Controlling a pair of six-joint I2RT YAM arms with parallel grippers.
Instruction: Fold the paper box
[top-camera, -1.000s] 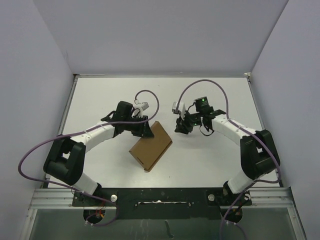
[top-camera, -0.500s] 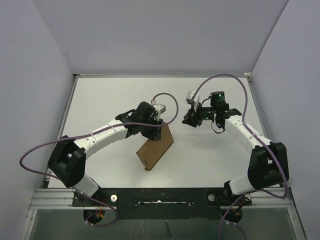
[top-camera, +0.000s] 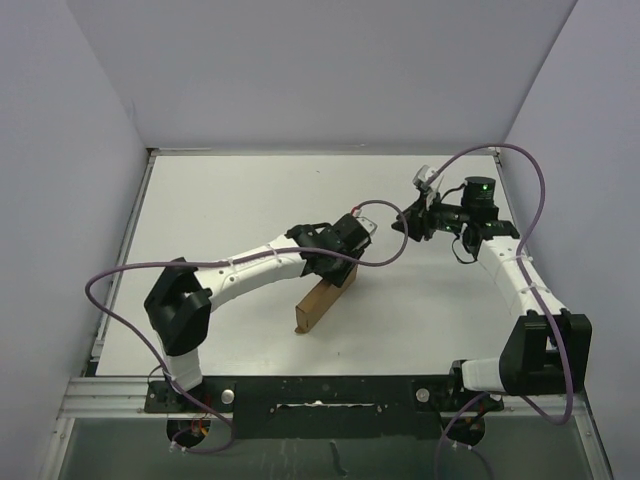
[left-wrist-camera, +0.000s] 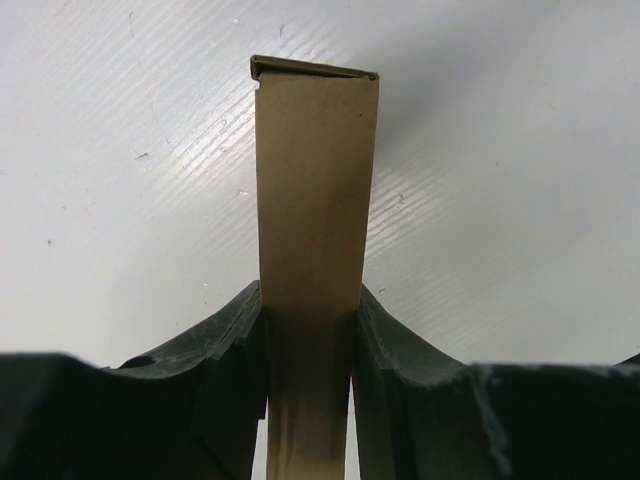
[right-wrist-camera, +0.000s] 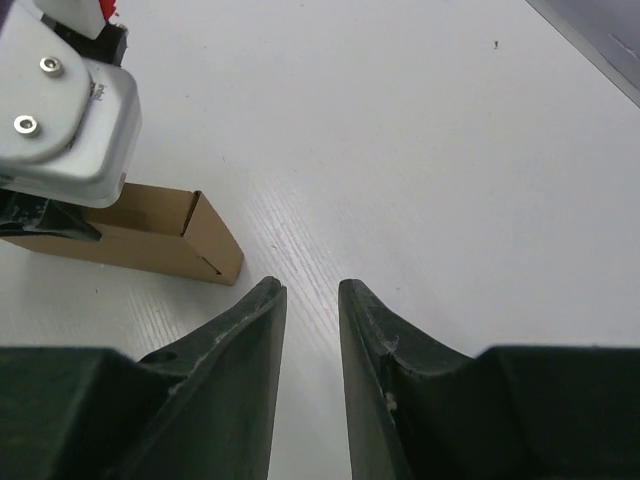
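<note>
The paper box (top-camera: 318, 305) is a thin brown cardboard box standing on its long narrow edge at the table's middle. My left gripper (top-camera: 345, 262) is shut on its far upper end. In the left wrist view the box's narrow face (left-wrist-camera: 315, 180) runs straight away from the gripper (left-wrist-camera: 310, 300), with both fingers pressed to its sides. My right gripper (top-camera: 405, 225) hovers to the right of the box, apart from it. Its fingers (right-wrist-camera: 255, 330) stand a little apart with only bare table between them. In the right wrist view the box's end (right-wrist-camera: 205, 240) lies to the left.
The left arm's grey wrist camera housing (right-wrist-camera: 60, 110) sits above the box. White walls (top-camera: 320, 70) enclose the table on three sides. Purple cables (top-camera: 520, 190) loop over both arms.
My left arm swung right and turned the tilted box it already held so that its narrow side now faces up. My right arm drew back toward the right rear, away from the box.
</note>
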